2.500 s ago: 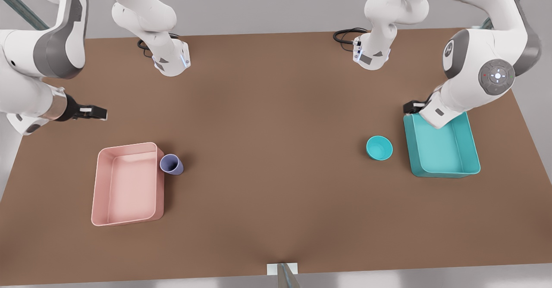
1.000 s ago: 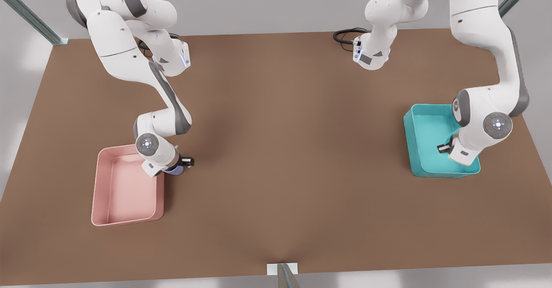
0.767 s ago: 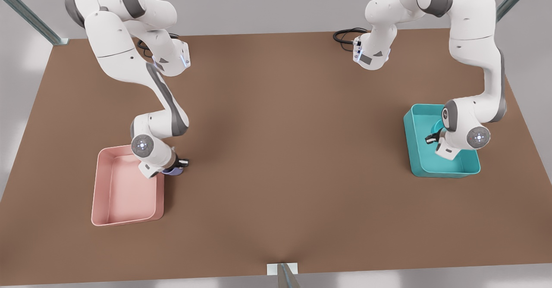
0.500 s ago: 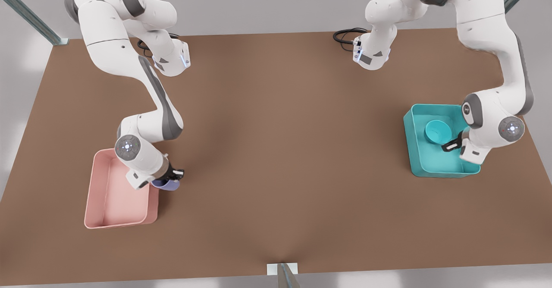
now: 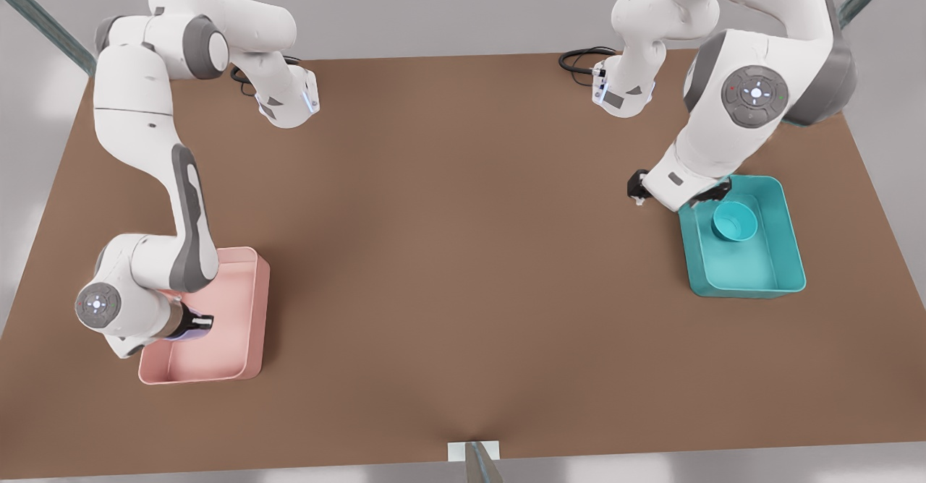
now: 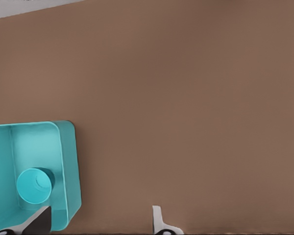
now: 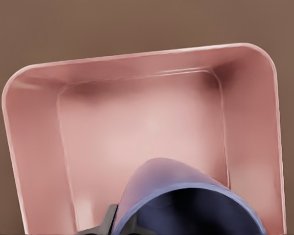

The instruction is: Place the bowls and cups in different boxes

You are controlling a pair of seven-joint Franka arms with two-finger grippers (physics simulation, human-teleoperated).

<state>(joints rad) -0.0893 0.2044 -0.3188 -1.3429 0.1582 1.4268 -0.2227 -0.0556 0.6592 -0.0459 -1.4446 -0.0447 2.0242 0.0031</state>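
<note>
Two arms worked over the brown desk (image 5: 463, 266). On the front view's left, the right hand (image 5: 199, 322) hung over the pale pink box (image 5: 249, 309), pinching the lavender cup (image 7: 186, 200) by its rim; in the right wrist view the cup hung tilted above the box's floor. Farther along, on the front view's right, the left hand (image 5: 673, 195) hovered above the far corner of the teal box (image 5: 785, 251), its fingers (image 6: 158, 218) spread and gripping nothing. Inside that box, near its far end, the teal bowl (image 5: 734, 221) sat upright.
</note>
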